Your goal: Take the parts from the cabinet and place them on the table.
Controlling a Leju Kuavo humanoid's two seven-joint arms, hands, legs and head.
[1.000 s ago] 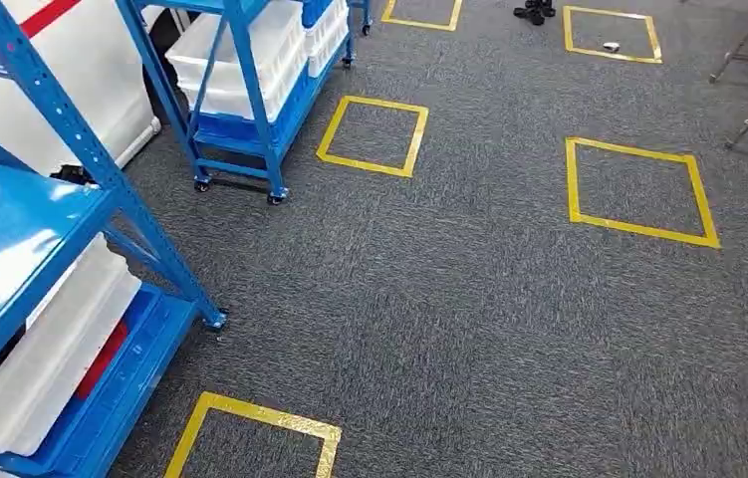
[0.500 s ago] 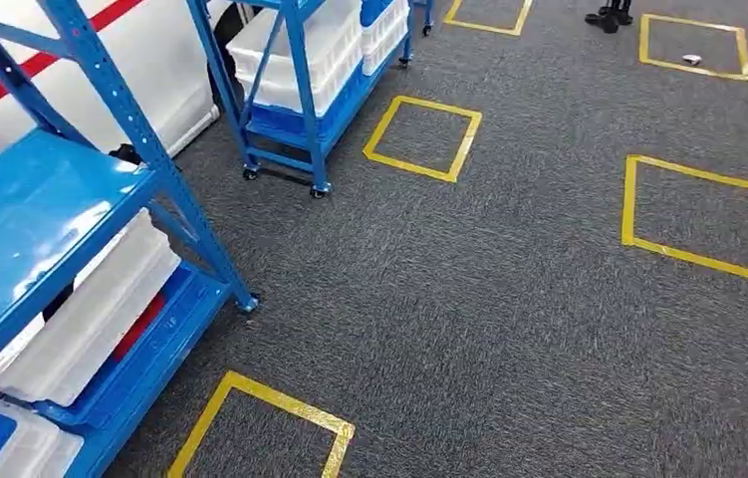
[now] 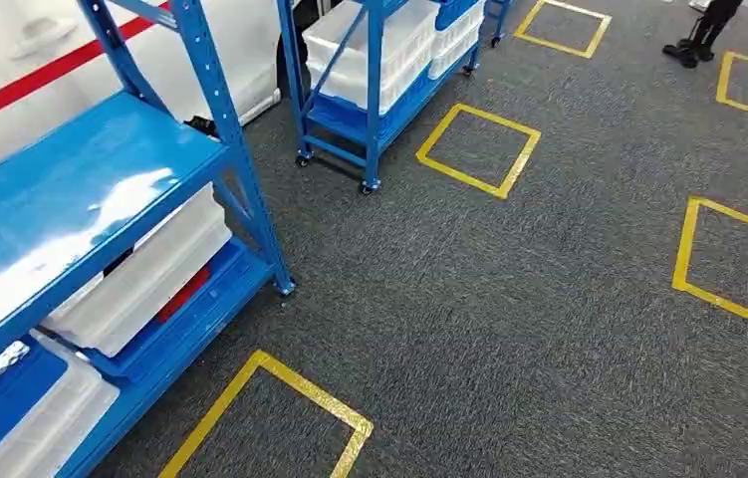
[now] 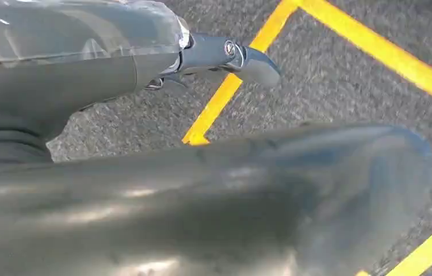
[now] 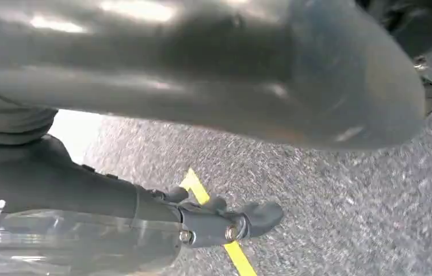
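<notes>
Head view, near to far. Yellow tape squares on the grey carpet (image 3: 509,329): five counted, the nearest (image 3: 268,423) at bottom centre. Blue racks: three. The near cabinet (image 3: 81,189) fills the left side, its long axis running from lower left towards upper centre. Two white bins sit under its top shelf, one at the lower left corner (image 3: 46,428) and one (image 3: 140,274) lying along the same axis with something red beside it; parts not identifiable. The wheeled rack (image 3: 370,100) at upper centre carries more white bins. A person's dark legs (image 3: 700,30) are at upper right. In the wrist views, left hand (image 4: 115,75) and right hand (image 5: 115,201) hang over carpet, fingers (image 4: 253,60) extended, grasping nothing.
</notes>
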